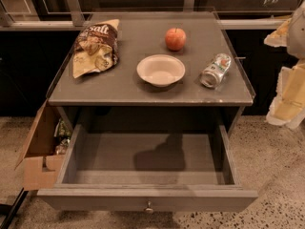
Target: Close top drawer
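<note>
Drawer point(147, 171) open, end effector point(287, 92) well apart, right

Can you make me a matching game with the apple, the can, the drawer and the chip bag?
Things:
1 apple
2 soda can
3 top drawer
4 chip bag

Matches:
a lying on its side
b pulled open
c red, behind the bowl
d back left of the cabinet top

Pairs: 1-c, 2-a, 3-b, 4-d.

The gripper hangs at the right edge, away from the drawer.
</note>
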Robot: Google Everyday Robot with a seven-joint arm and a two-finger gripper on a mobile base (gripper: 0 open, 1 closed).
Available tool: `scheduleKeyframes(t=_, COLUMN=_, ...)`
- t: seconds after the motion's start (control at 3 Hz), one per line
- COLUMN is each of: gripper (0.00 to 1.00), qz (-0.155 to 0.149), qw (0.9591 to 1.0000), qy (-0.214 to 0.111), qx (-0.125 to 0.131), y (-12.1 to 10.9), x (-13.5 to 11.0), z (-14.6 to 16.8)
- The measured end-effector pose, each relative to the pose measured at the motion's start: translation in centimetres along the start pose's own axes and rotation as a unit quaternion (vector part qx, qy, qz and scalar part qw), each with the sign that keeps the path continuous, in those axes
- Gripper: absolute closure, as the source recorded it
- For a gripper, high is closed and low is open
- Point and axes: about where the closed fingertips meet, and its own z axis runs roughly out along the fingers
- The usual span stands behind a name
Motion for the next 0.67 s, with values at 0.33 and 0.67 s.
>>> scheduleKeyframes(t=0.33, gripper=0.0, qz=0.0, qw=1.0, qy=0.0, qx=0.0, y=0.0, x=0.0, z=0.0)
scheduleKeyframes(t=0.67, gripper=0.0, qz=-0.003, qw=1.0, qy=-0.009, qx=0.001, y=0.24, x=-0.25, z=0.0)
